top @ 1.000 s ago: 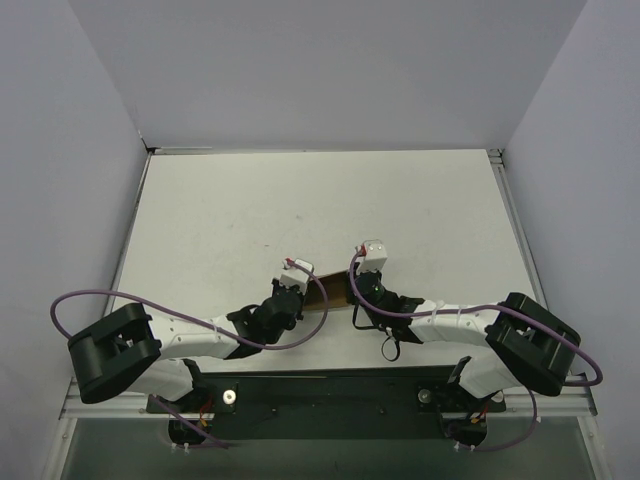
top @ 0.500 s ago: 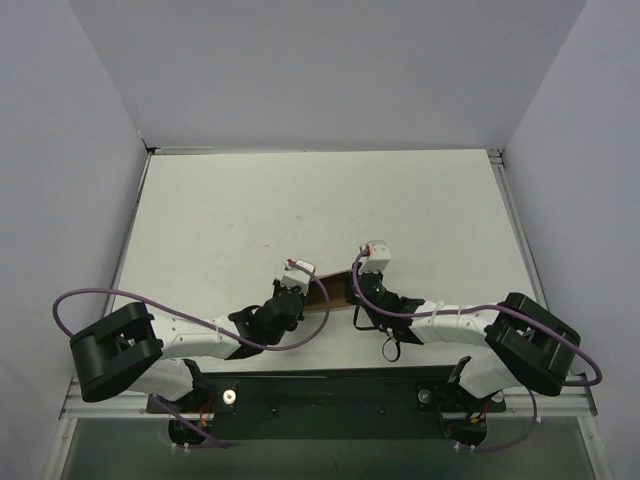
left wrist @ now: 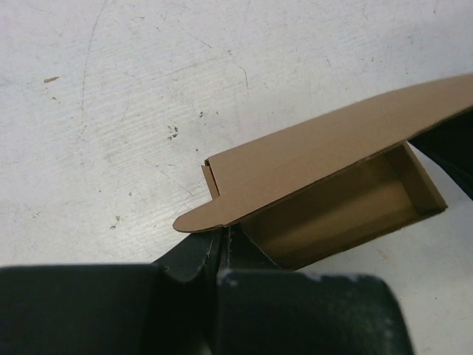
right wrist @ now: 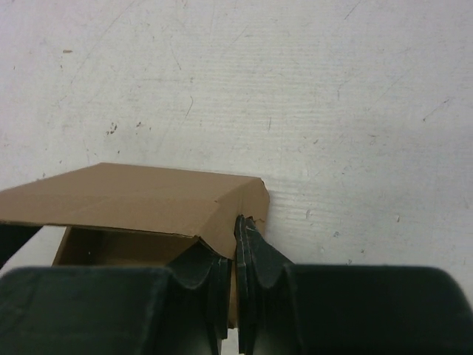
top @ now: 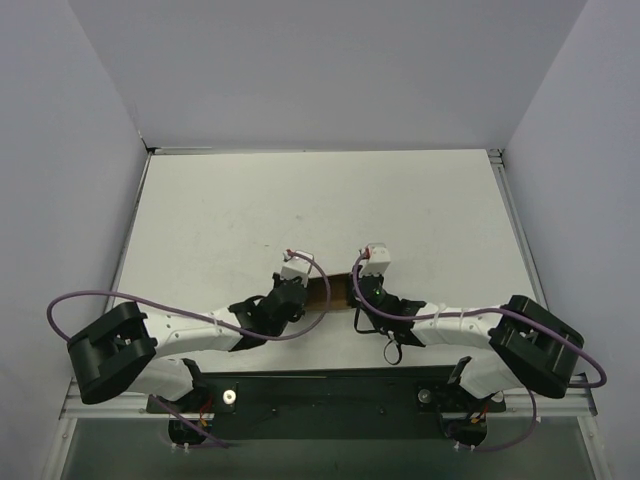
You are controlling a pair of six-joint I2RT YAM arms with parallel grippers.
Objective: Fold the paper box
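The paper box (top: 330,291) is a small brown cardboard box held between my two grippers near the table's front middle. In the left wrist view the paper box (left wrist: 325,185) shows an open hollow with a lid flap over it and a rounded tab at its left end. My left gripper (left wrist: 223,238) is shut on the box's near corner, under that tab. In the right wrist view the paper box (right wrist: 133,200) has its top panel over an open side. My right gripper (right wrist: 235,244) is slightly open around the box's right end wall.
The white table (top: 300,210) is scuffed and walled by grey panels at the left, back and right. Purple cables (top: 80,300) loop by both arms. A black mounting bar (top: 330,395) runs along the near edge.
My left gripper has moved up and a little left, turning the box so it lies more level between the grippers. My right gripper has barely moved.
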